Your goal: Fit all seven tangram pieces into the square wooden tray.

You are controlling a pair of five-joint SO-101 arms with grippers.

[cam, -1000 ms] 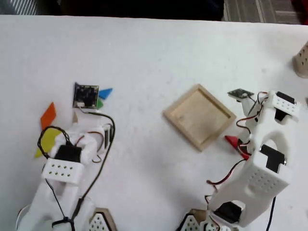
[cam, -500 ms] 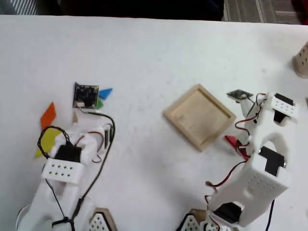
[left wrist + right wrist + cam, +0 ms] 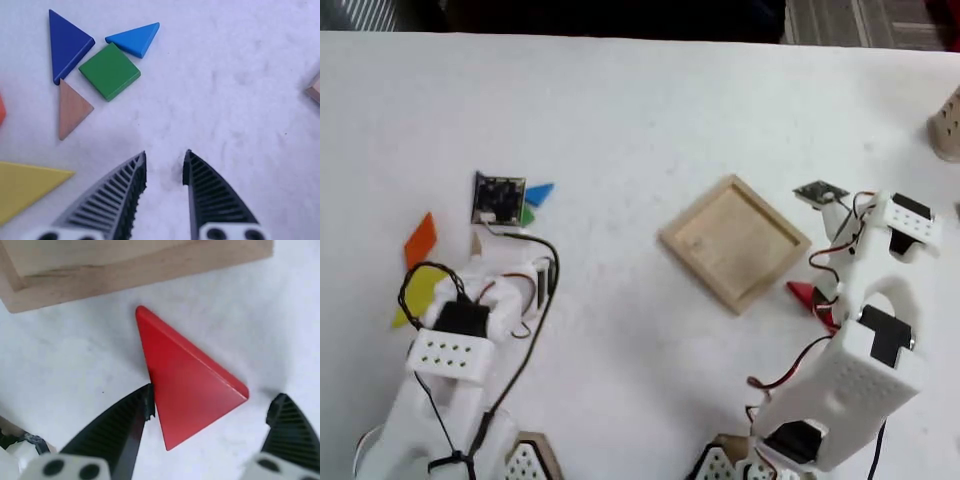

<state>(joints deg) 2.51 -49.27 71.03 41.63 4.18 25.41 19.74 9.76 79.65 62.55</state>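
Note:
The square wooden tray (image 3: 735,243) lies empty mid-table, turned like a diamond. A red triangle (image 3: 187,380) lies flat on the table just off the tray's edge (image 3: 135,275). My right gripper (image 3: 214,401) hangs open over it, one finger at each side. On the left lie a dark blue triangle (image 3: 67,42), a light blue triangle (image 3: 134,39), a green square (image 3: 109,71), a wooden triangle (image 3: 72,107) and a yellow triangle (image 3: 25,185). An orange piece (image 3: 420,240) lies farther left. My left gripper (image 3: 164,162) is open, narrowly, over bare table beside them.
The red triangle (image 3: 803,292) lies between the tray and the right arm (image 3: 865,340). The left arm (image 3: 460,330) covers part of the yellow triangle (image 3: 420,292). A pale object (image 3: 948,125) stands at the far right edge. Bare table stretches beyond the tray.
The right arm has shifted very slightly over the red triangle. The left arm and all the pieces are where they were.

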